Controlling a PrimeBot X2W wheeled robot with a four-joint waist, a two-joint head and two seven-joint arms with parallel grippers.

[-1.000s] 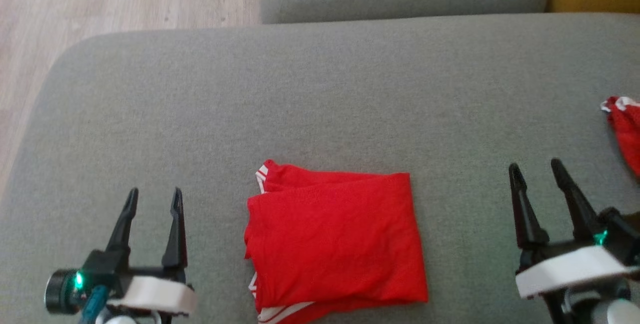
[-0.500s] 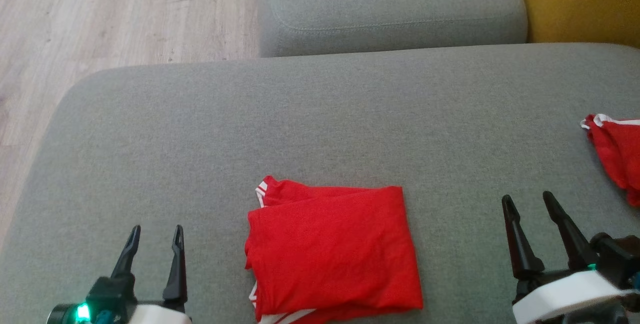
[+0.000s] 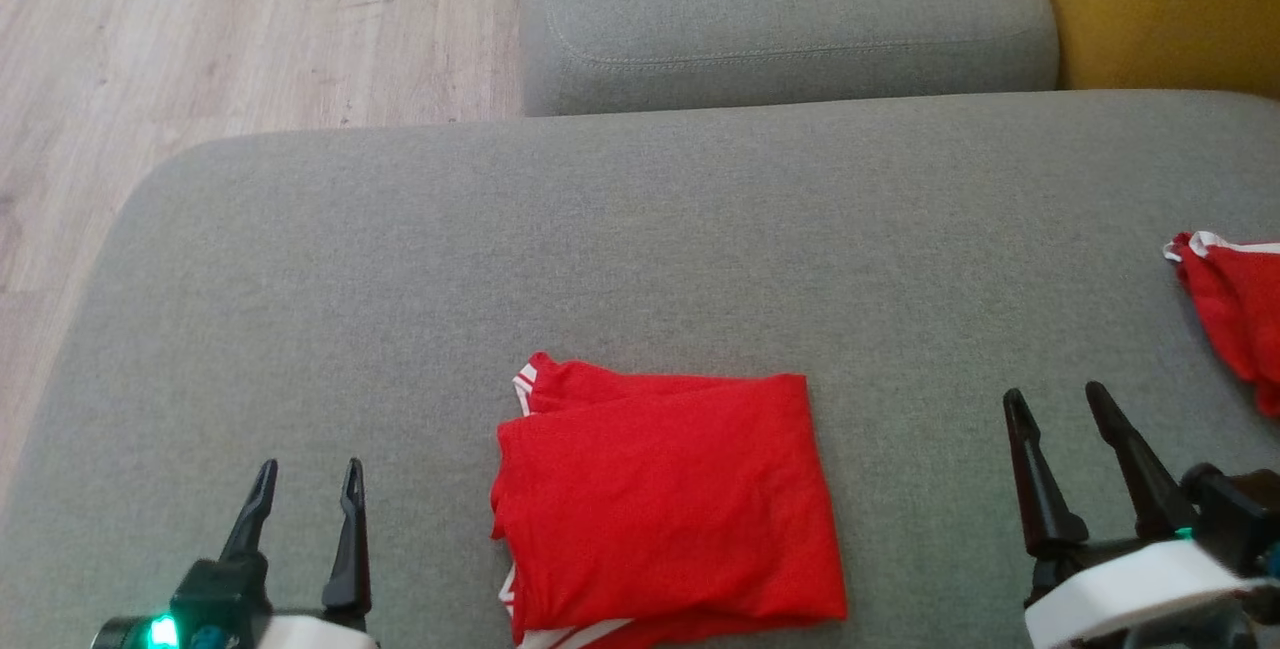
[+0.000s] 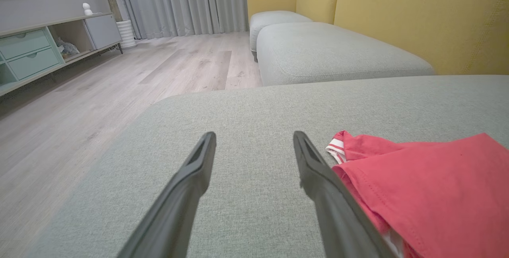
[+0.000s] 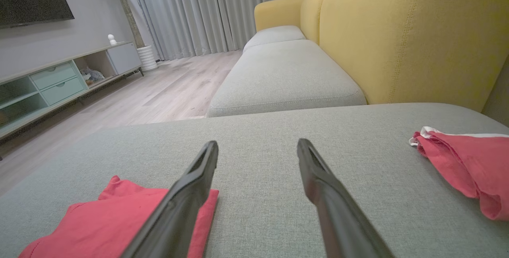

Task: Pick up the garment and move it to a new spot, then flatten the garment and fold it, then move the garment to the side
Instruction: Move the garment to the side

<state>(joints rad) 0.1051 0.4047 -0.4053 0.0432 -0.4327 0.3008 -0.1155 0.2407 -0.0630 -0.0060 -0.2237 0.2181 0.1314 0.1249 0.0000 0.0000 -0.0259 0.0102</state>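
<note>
Unmoved, left claw [image 3: 308, 465] and right claw [image 3: 1054, 391] flank garment [image 3: 665, 504].

A broad grey fabric seat cushion [image 3: 640, 229] lay before a second grey cushion [image 3: 790, 19], which was backed by mustard-yellow upholstery [image 3: 1160, 9]. A crumpled red cloth with white trim [image 3: 1235, 309] sat near the broad cushion's right edge. Pale wood flooring [image 3: 200, 29] ran to grey curtains [image 4: 191, 3] and a mint-green drawer unit [image 4: 28, 55].

A: Head view?
B: High, facing down on the wide grey fabric cushion [image 3: 640, 229].
A: Wrist views?
B: Low and close, facing along it; the folded red cloth garment [image 4: 429, 178] sits at four o'clock in the left, seven in the right.
</note>
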